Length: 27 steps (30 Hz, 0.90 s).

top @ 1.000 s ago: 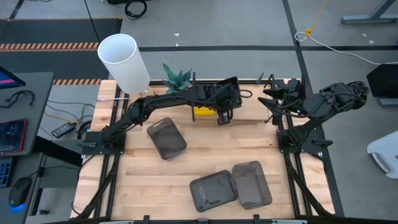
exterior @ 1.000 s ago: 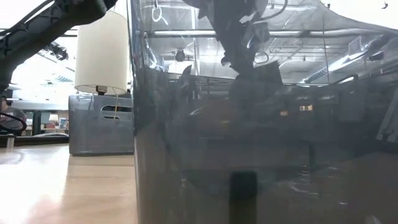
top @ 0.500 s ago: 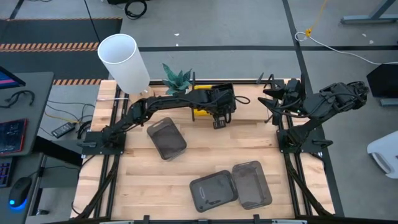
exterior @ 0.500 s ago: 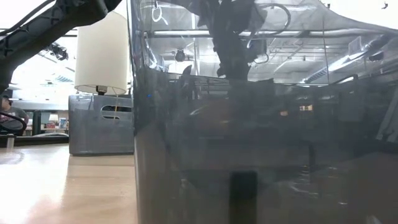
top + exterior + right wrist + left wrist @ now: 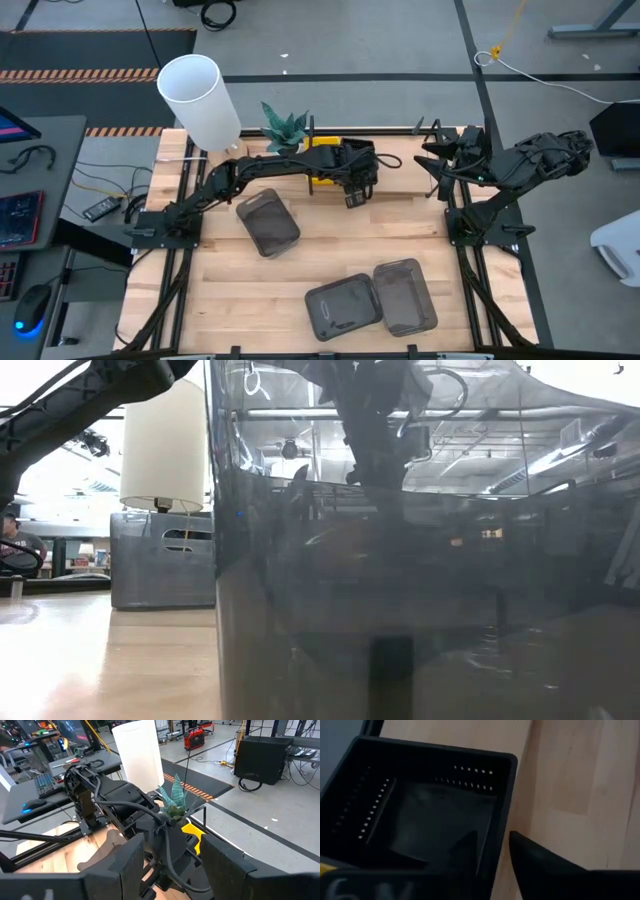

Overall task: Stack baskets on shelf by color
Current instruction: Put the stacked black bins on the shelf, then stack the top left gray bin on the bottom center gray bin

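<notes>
A black perforated basket (image 5: 430, 820) sits on the light-wood shelf (image 5: 405, 182) at the table's far edge, beside the yellow baskets (image 5: 324, 181). My left gripper (image 5: 353, 195) slants down over it and is open, with one finger inside the basket and one outside its side wall. Three dark grey baskets lie on the tabletop (image 5: 268, 222) (image 5: 343, 307) (image 5: 405, 296); one of them fills the low view (image 5: 420, 610). My right gripper (image 5: 172, 865) waits open, raised at the table's far right (image 5: 432, 160). My left gripper straddles the black basket's side wall (image 5: 499, 840), near a corner, coming from above on a slant. A strip of wood shows between the outer finger (image 5: 540, 862) and the wall. Whether the inner finger (image 5: 467, 851) touches the wall, I cannot tell.
A tall white lamp (image 5: 200, 95) and a small green plant (image 5: 285, 128) stand at the far left by the shelf. Thin black bars (image 5: 440, 180) frame the shelf. Bare tabletop lies between the shelf and the grey baskets (image 5: 370, 235).
My left gripper has sunk toward the shelf and drifted slightly toward the table's left edge. The black basket has come down with it and now lies lower, next to the yellow baskets.
</notes>
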Motion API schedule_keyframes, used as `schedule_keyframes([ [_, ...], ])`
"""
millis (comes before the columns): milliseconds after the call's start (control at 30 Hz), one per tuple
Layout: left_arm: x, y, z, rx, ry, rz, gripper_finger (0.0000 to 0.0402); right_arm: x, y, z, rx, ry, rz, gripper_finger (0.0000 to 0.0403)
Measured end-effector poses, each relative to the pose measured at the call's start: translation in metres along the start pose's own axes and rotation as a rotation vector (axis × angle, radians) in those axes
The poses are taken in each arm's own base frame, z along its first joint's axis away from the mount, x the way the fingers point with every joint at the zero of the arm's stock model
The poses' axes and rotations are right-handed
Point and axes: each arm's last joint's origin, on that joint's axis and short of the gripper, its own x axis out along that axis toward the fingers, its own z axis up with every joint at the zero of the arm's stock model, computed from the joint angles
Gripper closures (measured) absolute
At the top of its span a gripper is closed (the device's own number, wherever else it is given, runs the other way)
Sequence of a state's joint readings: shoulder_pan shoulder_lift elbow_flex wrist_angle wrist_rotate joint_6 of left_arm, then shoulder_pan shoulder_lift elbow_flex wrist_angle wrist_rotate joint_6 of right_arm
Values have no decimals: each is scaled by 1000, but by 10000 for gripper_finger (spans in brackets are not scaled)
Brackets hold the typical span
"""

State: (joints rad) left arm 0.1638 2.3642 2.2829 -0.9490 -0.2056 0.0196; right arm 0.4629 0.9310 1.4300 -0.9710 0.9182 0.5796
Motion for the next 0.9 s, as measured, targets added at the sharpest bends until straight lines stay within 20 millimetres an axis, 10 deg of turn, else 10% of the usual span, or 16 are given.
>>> schedule_keyframes([
  [900,-15,30,-3,-563,36,227,180,2,3,-1,-19,4,1,206],
])
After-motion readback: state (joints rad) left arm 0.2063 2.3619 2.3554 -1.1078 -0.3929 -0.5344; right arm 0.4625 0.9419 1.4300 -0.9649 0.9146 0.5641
